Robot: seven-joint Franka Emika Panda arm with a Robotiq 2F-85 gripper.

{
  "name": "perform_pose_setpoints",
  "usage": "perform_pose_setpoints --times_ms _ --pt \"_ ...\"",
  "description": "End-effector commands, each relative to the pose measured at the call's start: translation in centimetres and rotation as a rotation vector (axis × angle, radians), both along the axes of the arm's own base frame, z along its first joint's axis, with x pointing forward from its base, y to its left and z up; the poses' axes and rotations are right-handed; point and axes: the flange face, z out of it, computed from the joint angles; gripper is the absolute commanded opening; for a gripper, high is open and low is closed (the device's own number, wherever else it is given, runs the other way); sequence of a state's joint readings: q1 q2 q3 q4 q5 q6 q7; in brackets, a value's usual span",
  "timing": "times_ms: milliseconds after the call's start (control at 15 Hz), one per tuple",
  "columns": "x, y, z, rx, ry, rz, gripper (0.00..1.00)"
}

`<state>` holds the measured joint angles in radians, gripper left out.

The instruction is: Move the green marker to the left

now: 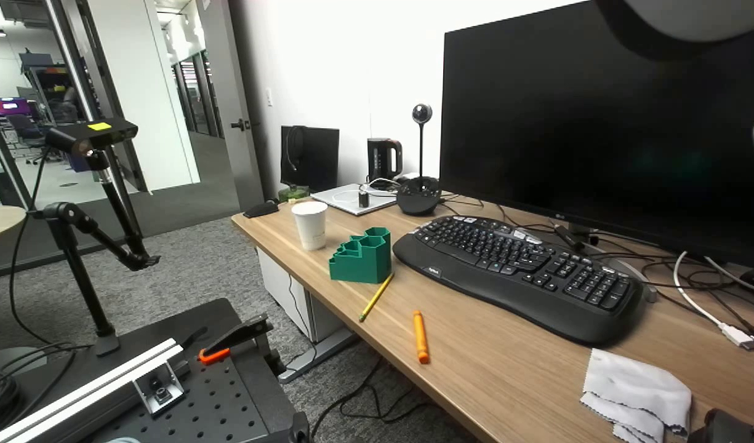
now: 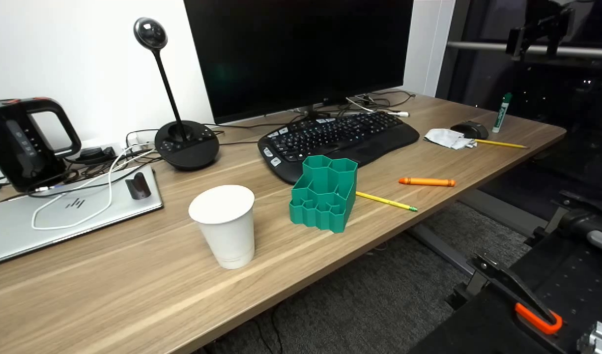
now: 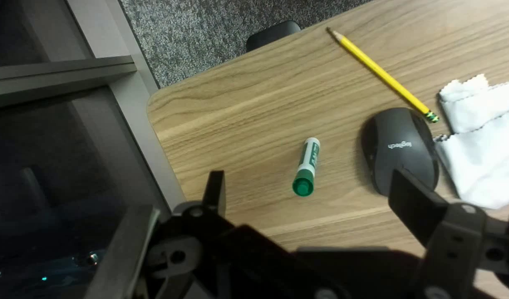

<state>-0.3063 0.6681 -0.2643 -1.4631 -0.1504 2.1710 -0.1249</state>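
The green marker (image 2: 502,113) stands upright on the desk near its far right end in an exterior view, with its dark-green cap up and a white and green body. It also shows from above in the wrist view (image 3: 310,153), with the cap end toward the camera. My gripper (image 3: 309,199) is open and empty. Its two black fingers are spread wide, one to each side of the marker in the picture, and apart from it. In an exterior view the gripper (image 2: 535,42) hangs above the marker and a little to its right. The marker is out of view in an exterior view.
A black mouse (image 3: 399,149) stands close beside the marker, with a white cloth (image 3: 483,153) and a yellow pencil (image 3: 383,74) near it. The desk edge is close. Farther off are a keyboard (image 2: 340,137), orange crayon (image 2: 427,182), green block-shaped holder (image 2: 325,191) and white cup (image 2: 227,226).
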Motion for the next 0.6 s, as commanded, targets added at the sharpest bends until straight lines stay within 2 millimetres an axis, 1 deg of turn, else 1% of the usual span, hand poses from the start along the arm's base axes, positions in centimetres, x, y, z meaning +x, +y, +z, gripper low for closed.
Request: perform_pose_setpoints --times_ms 0,200,333,533 --pt "2.9 -1.9 -3.4 0.014 0.024 -0.061 1.00" --pt "4.2 -1.8 -6.0 0.053 0.039 -0.088 1.00" --pt "4.9 -1.6 -7.1 0.068 0.056 -0.099 1.00" --pt "5.8 -1.5 -8.2 0.062 0.070 -0.116 1.00"
